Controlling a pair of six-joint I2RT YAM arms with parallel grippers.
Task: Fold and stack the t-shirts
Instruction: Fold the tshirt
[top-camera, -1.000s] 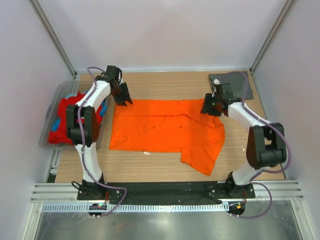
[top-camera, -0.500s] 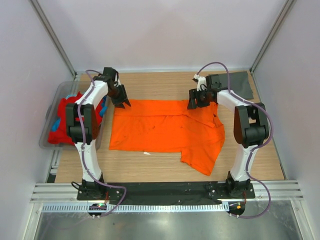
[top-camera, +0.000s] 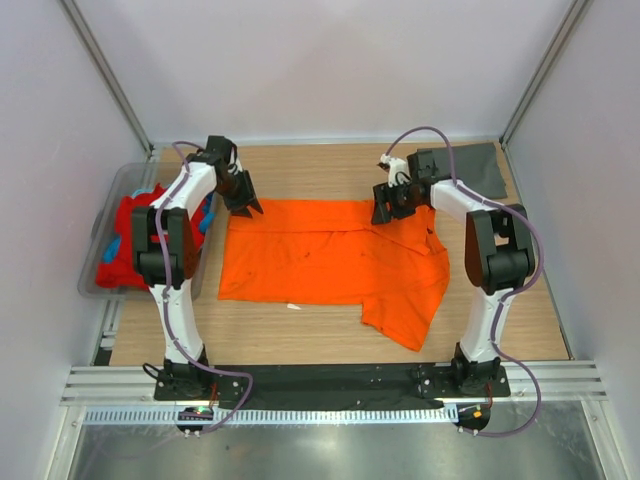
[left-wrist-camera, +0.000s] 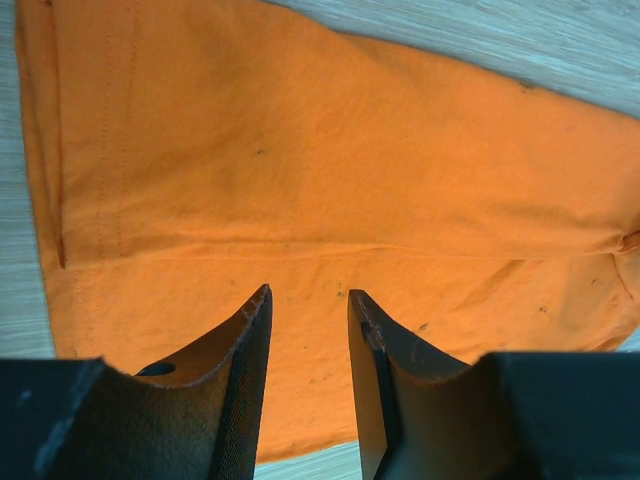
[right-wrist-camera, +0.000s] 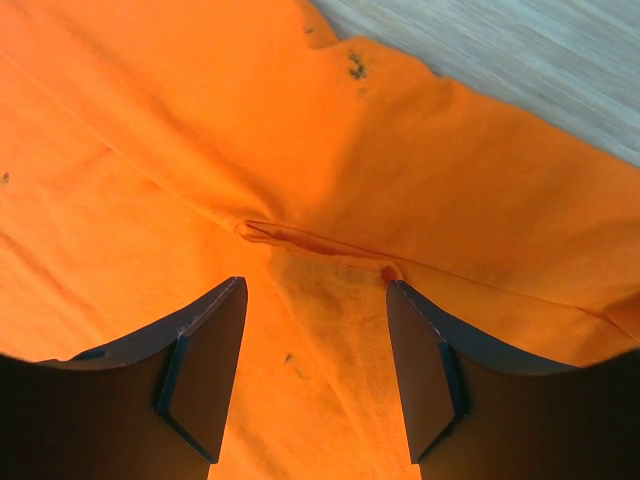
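One bright orange t-shirt (top-camera: 330, 260), flat, creased

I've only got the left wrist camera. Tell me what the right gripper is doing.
Observer: The right gripper is over the orange t-shirt at its far edge, jaws open, nothing held.
Operator: Now report what's off to the left.
Observer: A clear tub at the left edge of the table holds red and blue t-shirts.
Operator: Now describe the far right corner.
Observer: A dark grey t-shirt lies there.
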